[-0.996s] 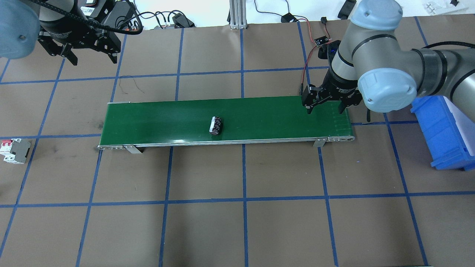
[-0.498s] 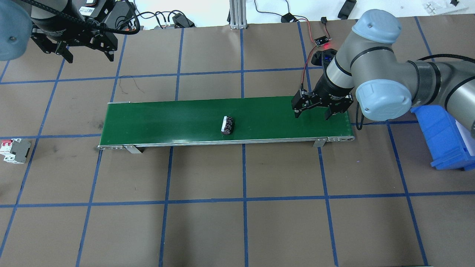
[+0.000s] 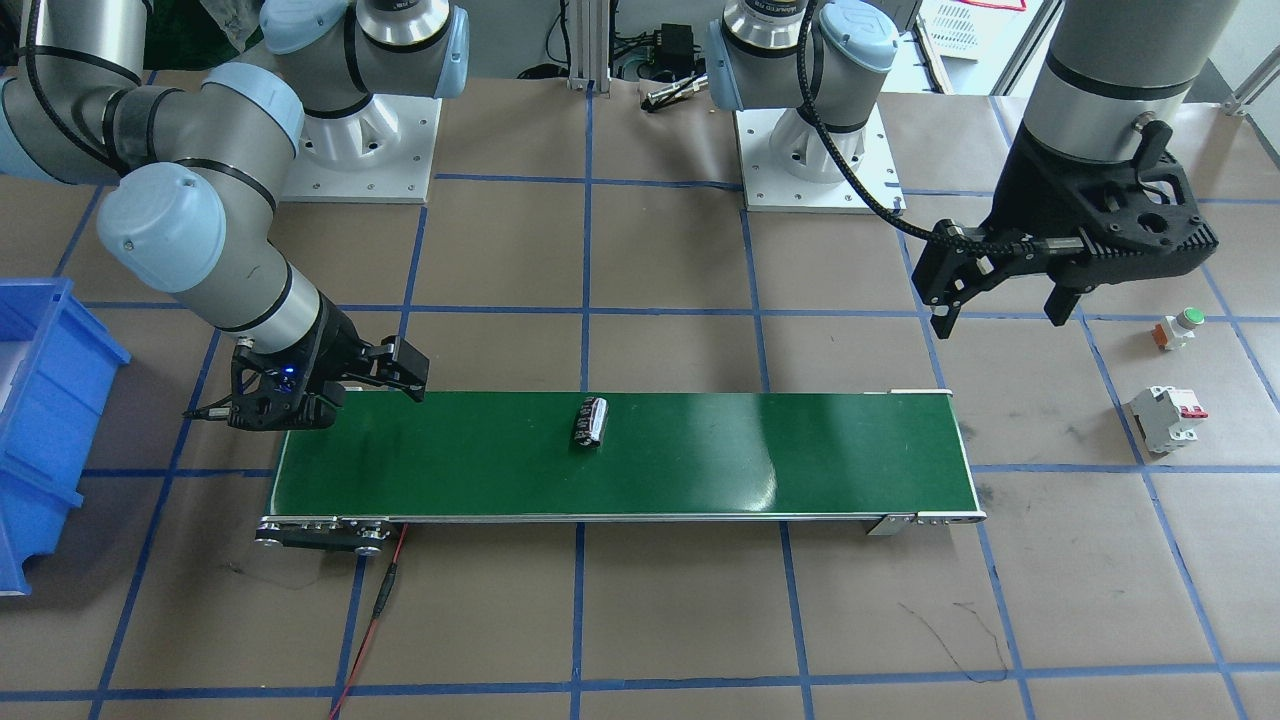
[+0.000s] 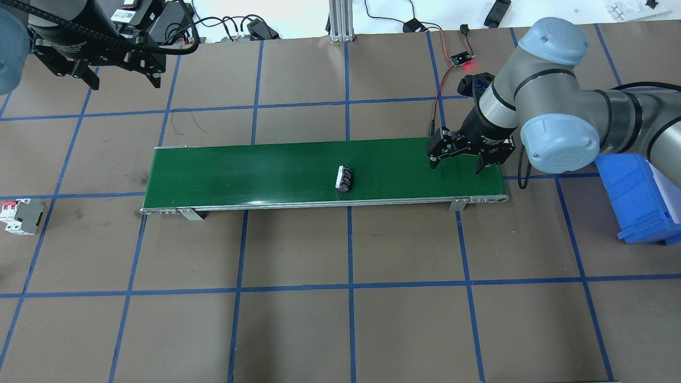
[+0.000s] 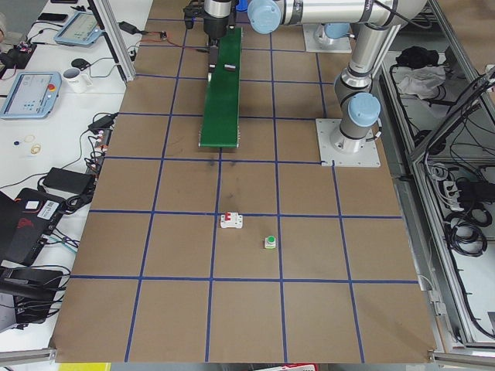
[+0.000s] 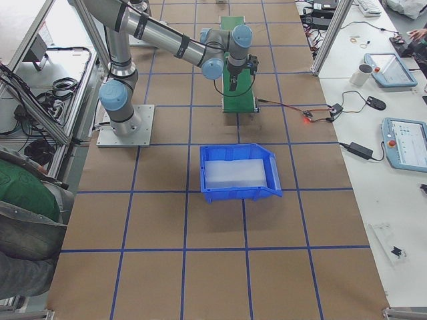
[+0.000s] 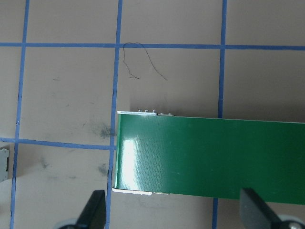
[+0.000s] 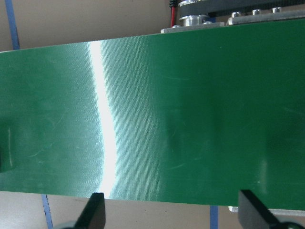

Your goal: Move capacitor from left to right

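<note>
Breaker on bench, well left of belt, near side. Bin near belt's right end. Capacitor lying on side about mid-belt, nothing touching it. Right tool hovers over belt's right end, jaws wide apart, empty. Left tool high beyond belt's left end, far side, jaws wide apart, empty.

capacitor | black cylinder, pale side stripe | lying on its side | mid green belt

Blue bin runs off my frame's edge. Capacitor too small here, probably that pale speck.
</note>
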Robot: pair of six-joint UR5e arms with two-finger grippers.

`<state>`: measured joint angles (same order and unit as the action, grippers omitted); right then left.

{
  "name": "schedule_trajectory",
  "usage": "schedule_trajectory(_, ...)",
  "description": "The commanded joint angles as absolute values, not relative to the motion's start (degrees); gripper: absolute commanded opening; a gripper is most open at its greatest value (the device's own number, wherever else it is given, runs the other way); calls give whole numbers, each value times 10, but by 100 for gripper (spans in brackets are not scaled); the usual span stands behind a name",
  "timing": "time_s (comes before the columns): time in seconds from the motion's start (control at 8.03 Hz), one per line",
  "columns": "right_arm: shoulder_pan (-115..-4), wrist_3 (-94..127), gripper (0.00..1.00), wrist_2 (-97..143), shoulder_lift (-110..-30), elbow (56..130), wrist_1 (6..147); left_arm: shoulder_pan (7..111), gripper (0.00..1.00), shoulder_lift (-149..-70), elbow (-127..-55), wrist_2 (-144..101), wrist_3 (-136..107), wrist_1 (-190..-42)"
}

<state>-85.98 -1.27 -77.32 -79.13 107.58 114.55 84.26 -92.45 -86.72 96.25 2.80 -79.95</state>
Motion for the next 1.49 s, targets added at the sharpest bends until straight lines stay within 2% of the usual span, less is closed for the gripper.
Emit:
schedule_trajectory(0.0, -851, -12, 98, -772, -788, 1086, 1147, 854, 100, -907, -894, 962, 29, -799)
schedule_trajectory(0.37, -852, -11, 97, -759, -784, 1087, 1147, 860, 100, -903, -896, 960, 33, -795)
schedule_trajectory(1.0, -851, 3, 98, -761, -776, 1086, 1140, 860, 100, -948, -915, 957, 26, -763)
schedule_trajectory(1.37, -851, 5, 100, -761, -774, 1081, 1143, 860, 100, -939, -911, 957, 27, -763)
